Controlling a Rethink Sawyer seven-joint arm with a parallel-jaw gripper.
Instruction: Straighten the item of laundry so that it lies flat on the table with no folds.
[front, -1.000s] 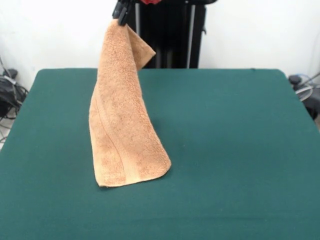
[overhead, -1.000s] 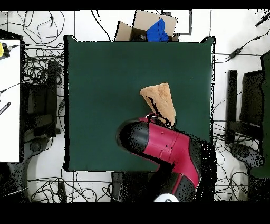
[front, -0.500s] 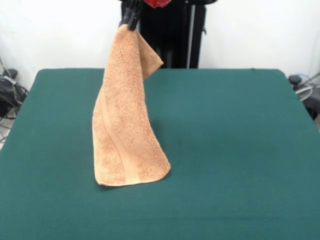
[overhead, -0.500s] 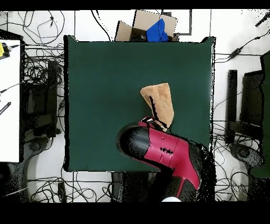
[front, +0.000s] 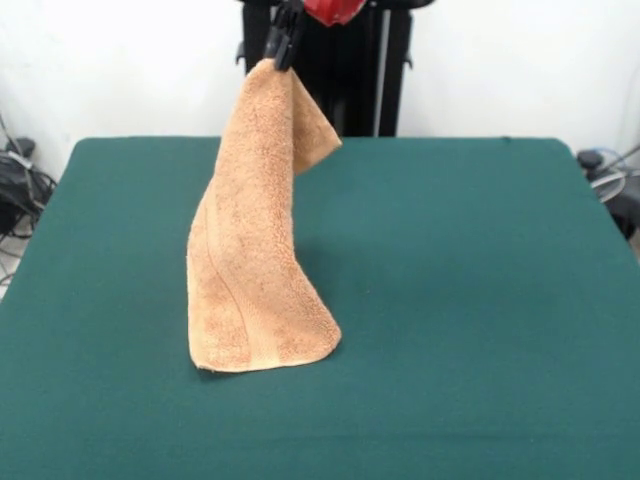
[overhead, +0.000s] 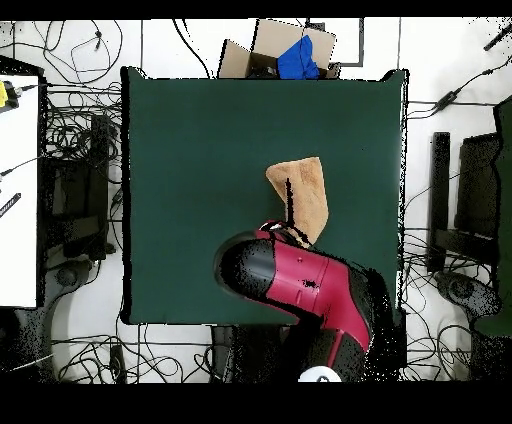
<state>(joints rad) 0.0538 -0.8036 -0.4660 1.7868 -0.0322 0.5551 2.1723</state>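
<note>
I am holding the towel (front: 258, 250) by one corner in closed fingers (front: 285, 52), its hem resting on the table (front: 480, 300); risk: lowering now is likely piling it into folds.

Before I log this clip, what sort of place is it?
Likely a robotics lab: a green-topped table stands among loose cables on a pale floor, and the red arm holds up a towel on that table.

A robotics lab: a green-topped desk (overhead: 200, 150) ringed by tangled cables (overhead: 75, 140) on a white floor, with a cardboard box (overhead: 262, 55) well beyond the pincer (front: 284, 45).
</note>
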